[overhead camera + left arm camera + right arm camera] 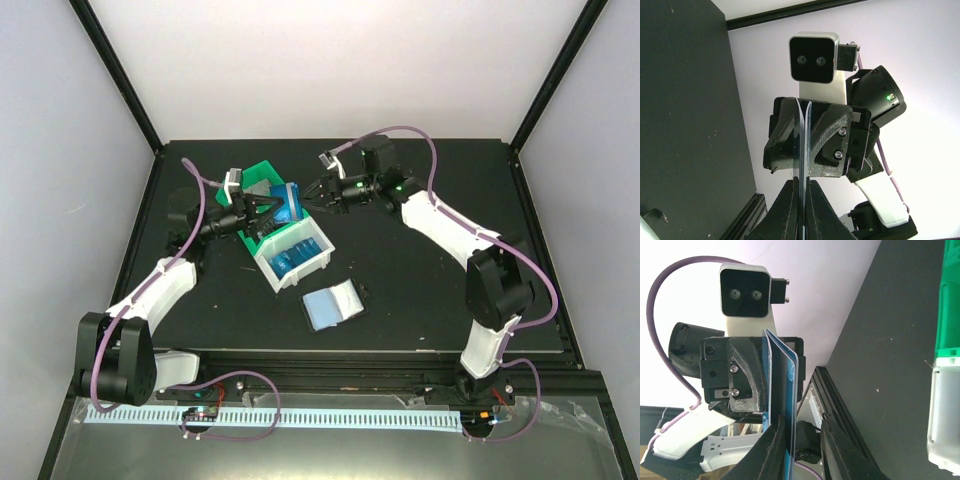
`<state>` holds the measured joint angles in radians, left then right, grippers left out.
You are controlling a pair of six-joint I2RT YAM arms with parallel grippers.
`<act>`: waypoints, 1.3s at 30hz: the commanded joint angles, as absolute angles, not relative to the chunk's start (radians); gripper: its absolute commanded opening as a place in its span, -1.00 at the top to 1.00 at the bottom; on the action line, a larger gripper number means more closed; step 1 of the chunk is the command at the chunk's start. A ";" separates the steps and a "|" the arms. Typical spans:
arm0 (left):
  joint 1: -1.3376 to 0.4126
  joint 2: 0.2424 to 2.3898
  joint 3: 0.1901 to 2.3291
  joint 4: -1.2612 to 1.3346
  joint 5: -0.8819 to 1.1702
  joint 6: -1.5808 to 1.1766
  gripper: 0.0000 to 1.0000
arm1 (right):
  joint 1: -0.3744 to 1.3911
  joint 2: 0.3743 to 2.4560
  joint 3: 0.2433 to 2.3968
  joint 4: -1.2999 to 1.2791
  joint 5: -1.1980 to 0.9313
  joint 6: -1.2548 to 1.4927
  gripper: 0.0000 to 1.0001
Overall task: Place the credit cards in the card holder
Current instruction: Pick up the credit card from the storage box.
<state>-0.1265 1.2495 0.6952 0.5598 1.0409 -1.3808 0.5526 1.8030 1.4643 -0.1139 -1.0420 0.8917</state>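
Above the bins, my left gripper (272, 208) is shut on blue credit cards (291, 200), held on edge. In the left wrist view the cards (804, 150) run edge-on from between my left gripper (804, 182) fingers up into the facing right gripper. In the right wrist view two fanned cards (786, 385) rest against one finger (775, 445) of my right gripper (801, 417). Its other finger (835, 450) stands apart from them, so it is open around the cards. The right gripper (312, 192) faces the left one. The black card holder (330, 305) lies open on the table, pale sleeves up.
A white bin (305, 273) holding more blue cards sits under the grippers, with a green bin (262, 172) behind it. Both bins, green (950, 290) and white (945, 405), show at the right edge of the right wrist view. The black table (420, 280) has raised frame edges.
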 commanded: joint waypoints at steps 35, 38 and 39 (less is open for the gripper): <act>-0.071 1.260 0.732 0.440 1.067 -1.233 0.84 | 0.453 1.732 1.362 0.209 -1.074 1.221 0.98; -0.064 1.265 0.730 0.440 1.075 -1.230 0.83 | 0.450 1.738 1.361 0.205 -1.072 1.219 0.98; -0.061 1.266 0.729 0.440 1.077 -1.230 0.83 | 0.449 1.739 1.361 0.203 -1.072 1.216 0.98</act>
